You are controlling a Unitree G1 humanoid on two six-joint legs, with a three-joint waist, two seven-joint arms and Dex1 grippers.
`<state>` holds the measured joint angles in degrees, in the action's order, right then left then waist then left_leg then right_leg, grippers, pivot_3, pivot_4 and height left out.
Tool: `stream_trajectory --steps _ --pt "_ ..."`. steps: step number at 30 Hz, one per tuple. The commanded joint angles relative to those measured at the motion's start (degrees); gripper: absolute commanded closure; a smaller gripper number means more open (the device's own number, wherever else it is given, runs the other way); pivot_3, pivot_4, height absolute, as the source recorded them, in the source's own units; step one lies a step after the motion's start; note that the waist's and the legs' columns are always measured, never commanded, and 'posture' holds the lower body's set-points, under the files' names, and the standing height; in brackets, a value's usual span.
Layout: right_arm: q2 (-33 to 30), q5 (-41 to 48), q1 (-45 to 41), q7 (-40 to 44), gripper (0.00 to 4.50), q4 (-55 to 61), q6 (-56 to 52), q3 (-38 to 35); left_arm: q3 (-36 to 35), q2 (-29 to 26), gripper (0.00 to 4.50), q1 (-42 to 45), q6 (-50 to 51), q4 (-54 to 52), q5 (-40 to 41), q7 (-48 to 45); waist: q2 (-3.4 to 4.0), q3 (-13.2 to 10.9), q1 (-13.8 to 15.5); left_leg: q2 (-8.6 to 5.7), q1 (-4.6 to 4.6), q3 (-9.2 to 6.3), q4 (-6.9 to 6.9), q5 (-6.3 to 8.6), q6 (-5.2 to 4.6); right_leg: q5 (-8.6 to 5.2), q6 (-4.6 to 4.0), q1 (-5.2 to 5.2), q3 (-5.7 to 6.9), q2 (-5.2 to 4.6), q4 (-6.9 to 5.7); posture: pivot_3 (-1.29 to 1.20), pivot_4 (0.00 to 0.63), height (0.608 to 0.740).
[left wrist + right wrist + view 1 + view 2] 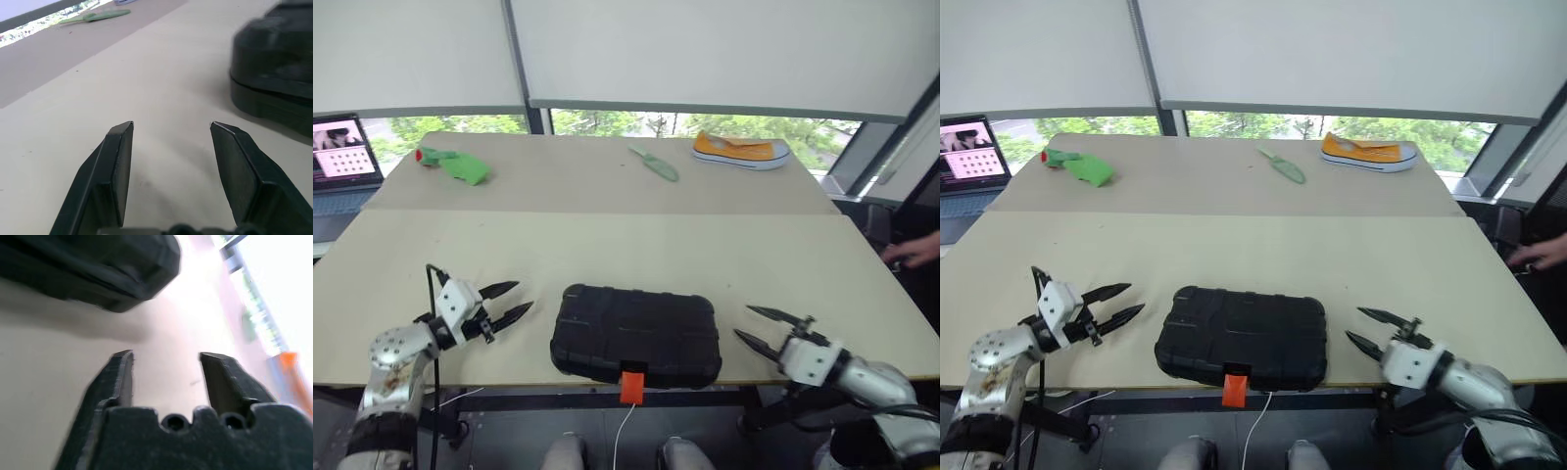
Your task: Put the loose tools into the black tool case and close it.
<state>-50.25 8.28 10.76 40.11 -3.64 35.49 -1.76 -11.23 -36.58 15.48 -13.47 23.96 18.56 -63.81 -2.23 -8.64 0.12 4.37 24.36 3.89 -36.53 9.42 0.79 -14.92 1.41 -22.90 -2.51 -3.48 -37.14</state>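
Note:
The black tool case (636, 335) lies shut on the table near its front edge, its orange latch (632, 384) hanging over that edge. The loose tools are out of view. My left gripper (524, 296) hovers just left of the case, open and empty, fingers pointing toward it. In the left wrist view the gripper (171, 125) has bare tabletop between its fingers and the case (274, 73) is off to one side. My right gripper (743, 321) stands just right of the case, open and empty. The right wrist view shows the gripper (166, 355) spread, with the case (88, 264) ahead of it.
At the far side of the table lie a green trowel (655, 163), a yellow shoe (741, 151) and a green toy (455, 164). A laptop (342, 162) stands at the far left. A person's hand (913, 252) shows past the right edge.

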Motion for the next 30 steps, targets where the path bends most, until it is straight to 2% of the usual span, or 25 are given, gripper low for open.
stream_trajectory --steps 1,4,5,6,9,11,14,20,23,27,30 --pt "-3.9 11.0 5.9 7.0 3.61 10.7 -9.8 -2.1 2.2 0.5 3.01 5.4 2.3 2.1 0.3 -1.8 -0.04 0.0 0.2 0.00 0.01 0.00 0.01 0.00 -0.01 -0.01 0.01 -0.01 0.00 0.01 0.02 0.00 0.150 0.740" --pt "-6.2 14.9 12.2 9.8 4.49 18.3 -18.1 -2.9 5.0 1.8 3.97 11.6 2.9 6.3 -2.0 -2.4 -0.07 0.0 -0.2 0.01 0.01 0.00 0.02 0.01 -0.01 -0.01 0.02 -0.03 0.00 0.03 0.04 0.00 0.150 0.740" --pt "-6.9 15.6 14.1 10.6 4.50 20.9 -20.5 -2.9 6.2 2.5 4.29 14.2 3.2 8.0 -2.8 -2.6 -0.07 0.0 -0.1 0.01 0.01 0.00 0.02 0.01 0.00 -0.02 0.04 -0.04 0.01 0.04 0.03 0.00 0.150 0.740" --pt "-7.1 15.9 15.0 11.1 4.50 23.1 -22.1 -2.7 7.2 3.1 4.42 16.3 3.0 9.5 -3.7 -2.8 -0.09 0.0 0.1 0.00 0.02 -0.01 0.02 0.01 -0.01 -0.08 0.15 -0.04 0.03 0.04 0.02 0.00 0.150 0.740" --pt "-7.3 18.8 14.4 10.9 4.50 31.5 -31.6 1.1 10.7 5.4 4.42 22.3 3.2 14.9 -6.0 -5.1 -0.12 0.0 0.4 0.00 0.06 -0.03 -0.02 0.00 0.00 -0.18 0.37 -0.08 0.04 0.07 0.03 0.00 0.150 0.740" --pt "-5.8 16.6 10.3 10.6 4.50 35.9 -36.5 6.2 12.5 6.9 4.42 26.2 1.9 19.8 -8.3 -5.0 -0.16 0.0 0.4 -0.01 0.09 -0.03 -0.07 0.01 0.00 -0.18 0.38 -0.10 0.03 0.08 0.03 0.00 0.150 0.740" --pt "-2.3 15.1 3.7 8.6 4.50 37.6 -41.8 10.0 14.4 7.0 4.42 28.7 1.2 24.3 -10.9 -6.2 -0.23 0.0 -0.1 0.00 0.25 -0.07 -0.14 0.01 -0.01 -0.16 0.41 -0.22 0.02 0.14 0.03 0.00 0.150 0.740" --pt "2.6 6.4 -6.2 8.9 4.50 29.4 -38.4 12.6 15.5 5.3 4.42 29.7 0.9 29.3 -13.0 -9.5 -0.28 0.0 -0.3 -0.01 0.47 -0.11 -0.17 0.08 -0.06 -0.02 0.18 -0.35 0.05 0.16 0.06 0.00 0.150 0.740" --pt "6.2 5.5 -11.7 7.5 4.50 25.2 -38.3 11.8 14.6 4.5 4.42 28.5 0.5 29.5 -12.3 -10.9 -0.38 0.0 -0.5 0.02 0.49 -0.12 -0.27 0.07 -0.06 -0.02 0.31 -0.37 0.08 0.18 0.04 0.00 0.150 0.740" --pt "10.9 3.7 -21.3 6.6 4.50 15.6 -37.8 10.8 11.8 3.6 4.42 24.4 2.4 25.6 -8.9 -12.1 -0.37 0.0 -1.0 0.02 0.47 -0.13 -0.30 0.02 -0.04 0.05 0.39 -0.37 0.06 0.16 0.03 0.00 0.150 0.740" --pt "12.8 1.7 -25.8 6.9 4.50 8.5 -36.4 11.3 9.9 3.7 4.42 21.2 4.6 21.2 -6.7 -11.7 -0.36 -0.1 -0.9 0.03 0.46 -0.12 -0.30 0.01 -0.05 0.22 0.12 -0.39 0.06 0.16 0.01 0.00 0.150 0.740"
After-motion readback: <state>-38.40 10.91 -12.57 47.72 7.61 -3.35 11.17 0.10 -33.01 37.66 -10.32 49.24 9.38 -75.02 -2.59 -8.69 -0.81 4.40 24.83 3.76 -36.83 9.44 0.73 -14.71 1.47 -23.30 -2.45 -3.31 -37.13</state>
